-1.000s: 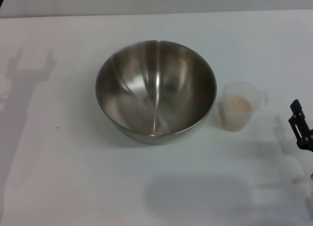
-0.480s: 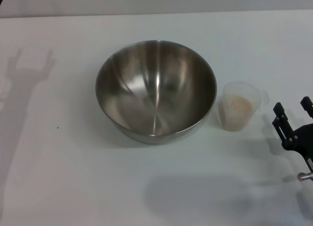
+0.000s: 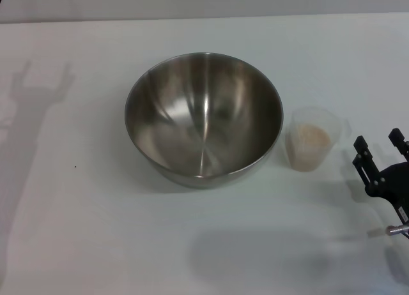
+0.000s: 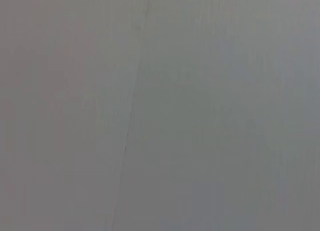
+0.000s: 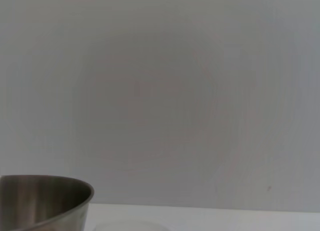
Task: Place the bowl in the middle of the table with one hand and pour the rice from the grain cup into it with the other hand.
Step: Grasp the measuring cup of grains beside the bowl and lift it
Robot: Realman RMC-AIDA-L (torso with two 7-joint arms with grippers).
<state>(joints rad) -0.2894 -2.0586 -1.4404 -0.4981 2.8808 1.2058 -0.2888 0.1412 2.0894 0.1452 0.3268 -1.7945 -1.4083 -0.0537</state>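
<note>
The steel bowl (image 3: 203, 119) stands empty on the white table (image 3: 89, 231), about at its middle. Just right of it is the translucent grain cup (image 3: 311, 139), upright, with pale rice (image 3: 312, 136) inside. My right gripper (image 3: 379, 142) is low near the table's right edge, a short way right of the cup, open and holding nothing. The right wrist view catches the bowl (image 5: 45, 201) and a faint bit of the cup's rim (image 5: 125, 225). The left gripper is out of view; only its shadow (image 3: 35, 100) falls on the table's left side.
A grey wall (image 4: 160, 111) fills the left wrist view and most of the right wrist view. The table's far edge (image 3: 204, 17) runs along the back. A tiny dark speck (image 3: 75, 166) lies left of the bowl.
My right gripper has come in from the right edge toward the grain cup and now shows both fingers. The left arm's shadow has shifted slightly. Bowl and cup have not moved.
</note>
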